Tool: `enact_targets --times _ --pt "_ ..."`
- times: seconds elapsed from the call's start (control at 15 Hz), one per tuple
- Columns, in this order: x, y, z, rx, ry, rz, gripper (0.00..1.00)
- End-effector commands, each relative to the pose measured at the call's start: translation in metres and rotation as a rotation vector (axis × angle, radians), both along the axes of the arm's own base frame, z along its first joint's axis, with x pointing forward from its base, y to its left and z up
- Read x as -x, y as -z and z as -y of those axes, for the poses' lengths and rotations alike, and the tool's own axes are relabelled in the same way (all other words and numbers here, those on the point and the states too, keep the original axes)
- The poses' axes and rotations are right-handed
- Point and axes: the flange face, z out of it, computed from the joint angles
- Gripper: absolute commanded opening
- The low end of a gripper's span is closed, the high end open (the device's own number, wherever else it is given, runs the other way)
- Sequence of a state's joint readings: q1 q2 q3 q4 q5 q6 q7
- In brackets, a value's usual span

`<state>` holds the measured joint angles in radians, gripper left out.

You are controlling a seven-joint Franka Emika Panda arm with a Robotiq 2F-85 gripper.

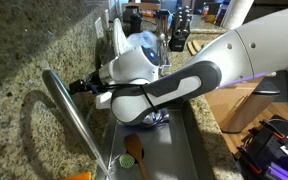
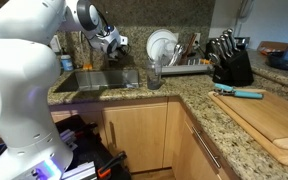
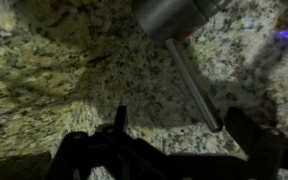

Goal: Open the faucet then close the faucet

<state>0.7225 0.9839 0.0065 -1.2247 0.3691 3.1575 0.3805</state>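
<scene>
Faucet (image 1: 71, 112): slender brushed-silver tube (thin lever (image 3: 194, 85) at base)

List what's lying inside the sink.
In an exterior view the sink holds a brown spoon-like item. The arm covers the basin's far end, so a dark blue item lying there can only partly be seen.

Glossy white-shelled arm (image 1: 259, 45), dark grey joint bands, black fingers (image 3: 256, 140)
</scene>
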Motion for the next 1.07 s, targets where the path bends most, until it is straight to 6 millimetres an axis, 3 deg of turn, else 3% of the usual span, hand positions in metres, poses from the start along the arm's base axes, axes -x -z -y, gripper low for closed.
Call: enact_targets --times 0.0,0.47,0.67,0.8,0.87,1.0 --pt "-0.003 -0.005 0.003 -0.005 0.010 0.028 1.00" --pt "-0.008 -0.048 0.002 -0.233 -0.025 -0.014 1.00" --pt "-0.015 -0.061 0.013 -0.312 -0.054 -0.030 1.00" --pt "-0.017 -0.063 0.025 -0.331 -0.046 -0.008 1.00" --pt "-0.015 -0.036 0.022 -0.262 -0.064 -0.068 1.00" --pt "-0.016 -0.046 0.030 -0.244 -0.029 0.002 1.00"
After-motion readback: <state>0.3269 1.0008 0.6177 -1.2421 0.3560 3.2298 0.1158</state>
